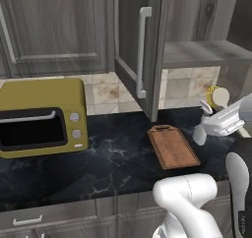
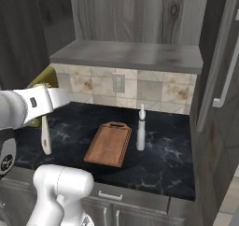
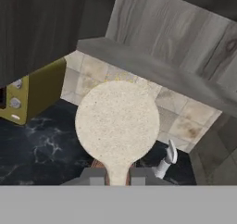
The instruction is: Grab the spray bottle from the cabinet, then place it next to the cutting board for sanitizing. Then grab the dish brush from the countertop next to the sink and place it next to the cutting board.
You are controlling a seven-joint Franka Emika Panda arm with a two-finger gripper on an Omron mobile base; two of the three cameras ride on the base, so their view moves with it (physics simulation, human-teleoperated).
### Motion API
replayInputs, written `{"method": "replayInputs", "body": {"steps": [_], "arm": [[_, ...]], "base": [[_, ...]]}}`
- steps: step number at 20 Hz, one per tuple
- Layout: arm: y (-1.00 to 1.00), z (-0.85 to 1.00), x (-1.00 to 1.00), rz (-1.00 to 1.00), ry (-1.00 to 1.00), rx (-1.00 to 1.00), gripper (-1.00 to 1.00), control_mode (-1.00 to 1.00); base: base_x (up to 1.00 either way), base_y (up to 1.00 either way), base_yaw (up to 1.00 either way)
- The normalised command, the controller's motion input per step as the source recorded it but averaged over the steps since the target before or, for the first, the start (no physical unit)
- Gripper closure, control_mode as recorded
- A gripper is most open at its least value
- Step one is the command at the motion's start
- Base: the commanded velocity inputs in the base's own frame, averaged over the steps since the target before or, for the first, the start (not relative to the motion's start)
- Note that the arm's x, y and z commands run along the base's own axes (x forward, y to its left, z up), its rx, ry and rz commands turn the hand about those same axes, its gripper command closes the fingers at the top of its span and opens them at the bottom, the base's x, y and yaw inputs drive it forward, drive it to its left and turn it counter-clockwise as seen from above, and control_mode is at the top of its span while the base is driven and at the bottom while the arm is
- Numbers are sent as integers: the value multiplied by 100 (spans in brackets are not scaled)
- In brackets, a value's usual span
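Note:
My gripper [image 3: 117, 177] is shut on the neck of the dish brush [image 3: 118, 121], which it holds upright in the air over the countertop [image 1: 118, 158]. The brush's round cream head with yellow bristles [image 1: 218, 96] points up and its slim handle [image 2: 45, 136] hangs down. Below it the brown cutting board [image 1: 172, 146] lies flat. The spray bottle [image 2: 141, 129] stands upright on the counter right beside the board's far right corner, a little beyond the brush. The cabinet [image 1: 206, 52] is open, its grey shelf bare. The sink is out of view.
A yellow oven [image 1: 42, 116] sits on the counter to the left of the board. The open cabinet door [image 1: 142, 50] with its silver bar handle juts out over the counter above the board's far end. A tiled wall [image 2: 154, 89] backs the counter.

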Motion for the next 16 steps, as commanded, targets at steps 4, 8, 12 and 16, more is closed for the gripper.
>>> {"method": "replayInputs", "body": {"steps": [4,8,12,16], "arm": [[1,-57,91,0,24,-1,100,-100],[-3,-60,62,3,16,0,100,-100],[0,-81,53,8,6,0,100,-100],[0,-67,43,3,0,0,100,-100]], "base": [[0,0,0],[0,0,0],[0,0,0],[0,0,0]]}}
